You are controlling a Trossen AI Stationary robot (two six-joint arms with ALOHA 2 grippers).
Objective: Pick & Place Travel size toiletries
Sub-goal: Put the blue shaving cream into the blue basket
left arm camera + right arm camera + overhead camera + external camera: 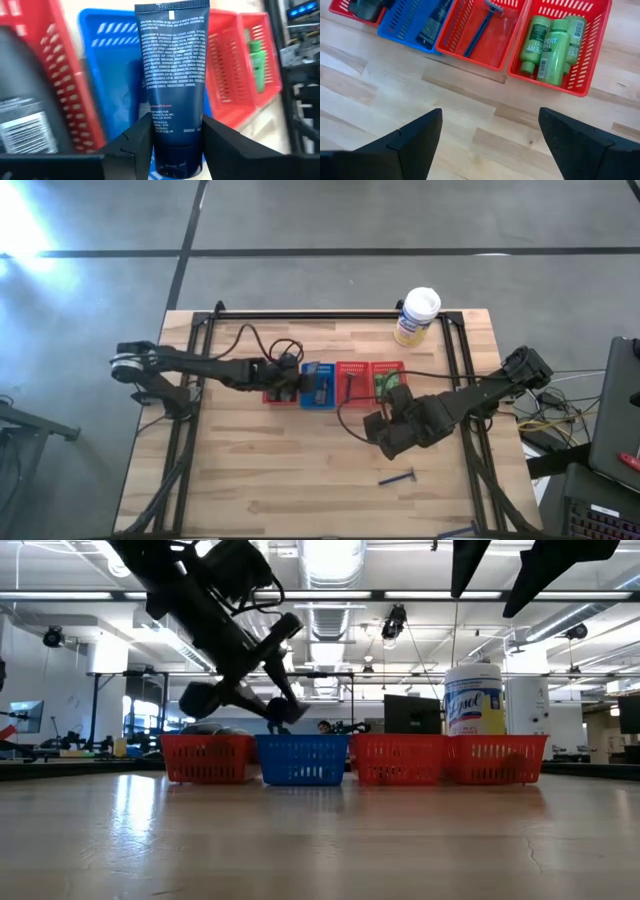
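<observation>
Wooden plank table [300, 470] with four mesh plastic baskets in a row. We see the left gripper [172, 145] clamped on a dark blue soft tube [172, 75], flat crimped end away from the wrist, fine white print down its smooth face. Directly beyond this gripper lies the blue basket [117, 60], slotted walls, with a dark tube already in it [432, 22]. To one side of it we see a red basket [45, 75] holding bulky black bottles; to the other, two more red baskets.

The right gripper [490, 140] hovers over bare wood, its two dark wedge-shaped fingers [405, 145] spread wide and holding nothing. Ahead of it, one red basket [485, 50] holds a thin blue-handled razor [480, 27]; the next red basket [590, 60] holds glossy bright green bottles [552, 42] lying side by side. A second razor [397, 477] lies loose on the table just behind the right gripper in the high view. A white-capped cylindrical canister [417, 316] stands at the far edge.
</observation>
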